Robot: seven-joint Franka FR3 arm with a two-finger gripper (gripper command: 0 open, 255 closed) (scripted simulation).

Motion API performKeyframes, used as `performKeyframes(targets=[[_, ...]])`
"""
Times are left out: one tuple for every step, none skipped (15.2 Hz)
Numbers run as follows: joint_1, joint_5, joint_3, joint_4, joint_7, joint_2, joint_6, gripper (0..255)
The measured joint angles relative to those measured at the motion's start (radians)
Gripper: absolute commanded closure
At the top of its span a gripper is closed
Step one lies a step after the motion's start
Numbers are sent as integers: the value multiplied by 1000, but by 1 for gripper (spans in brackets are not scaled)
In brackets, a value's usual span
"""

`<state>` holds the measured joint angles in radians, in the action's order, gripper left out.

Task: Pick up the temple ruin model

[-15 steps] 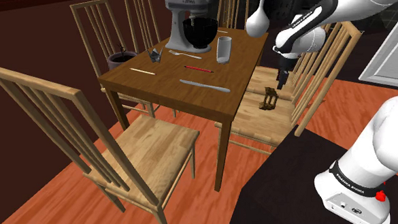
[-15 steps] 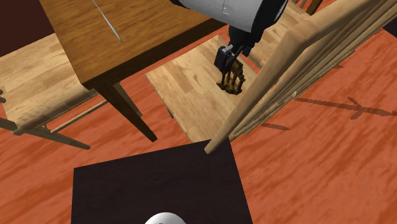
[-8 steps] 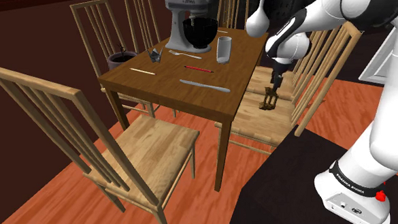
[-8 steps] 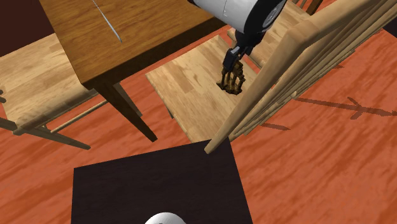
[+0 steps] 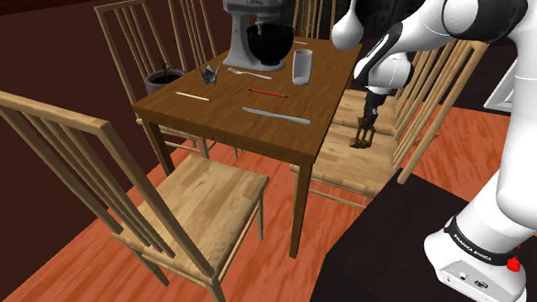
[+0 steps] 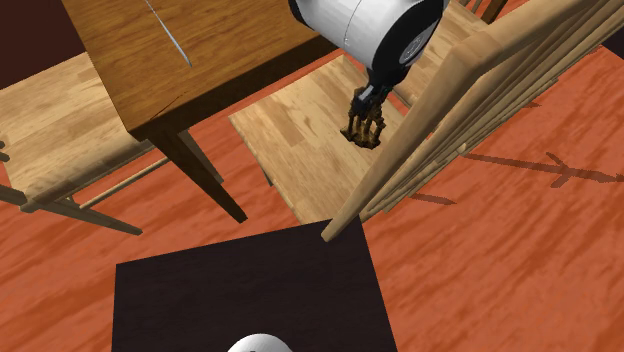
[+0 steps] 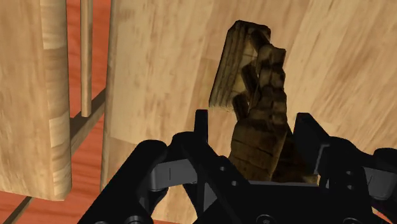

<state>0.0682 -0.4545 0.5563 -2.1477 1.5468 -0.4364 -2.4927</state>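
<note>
The temple ruin model (image 7: 251,70), a small brown piece of weathered columns under a slab, stands on a light wooden chair seat (image 5: 345,166) beside the table. My black gripper (image 7: 257,130) reaches down over it with one finger on each side. One finger (image 7: 312,137) lies against the model, while a strip of seat shows between the model and the other finger (image 7: 203,127). In the shoulder view the gripper (image 5: 369,122) is just above the model (image 5: 362,138). The second exterior view has the gripper (image 6: 365,104) at the model's (image 6: 366,130) top.
The chair's slatted back (image 5: 430,94) rises close behind the hand. A brown table (image 5: 257,127) next to the chair carries a stand mixer (image 5: 256,31), a glass (image 5: 301,67), a white vase (image 5: 347,23) and cutlery. Another chair (image 5: 167,195) stands nearer the camera. My dark stand (image 6: 250,295) is below.
The hand has come down from above the model until its fingers straddle it, and the fingers have drawn closer together. The model has not moved.
</note>
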Motion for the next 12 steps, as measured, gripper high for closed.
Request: performKeyframes(targets=[[1,-1,-1,0,1,-1,-1,255],[2,-1,0,1,1,-1,-1,255],[2,-2,0,1,1,-1,-2,255],[2,-2,0,1,2,-1,-2,255],[2,-2,0,1,2,-1,-2,255],[2,-2,0,2,2,-1,-2,255],[2,-2,0,2,2,-2,-2,255],[2,-2,0,2,1,-2,-2,255],[1,-1,0,1,1,0,-2,255],[-2,4,4,-1,-3,6,3,255],[-7,13,10,-3,-8,15,10,255],[-11,21,16,-4,-14,24,17,255]])
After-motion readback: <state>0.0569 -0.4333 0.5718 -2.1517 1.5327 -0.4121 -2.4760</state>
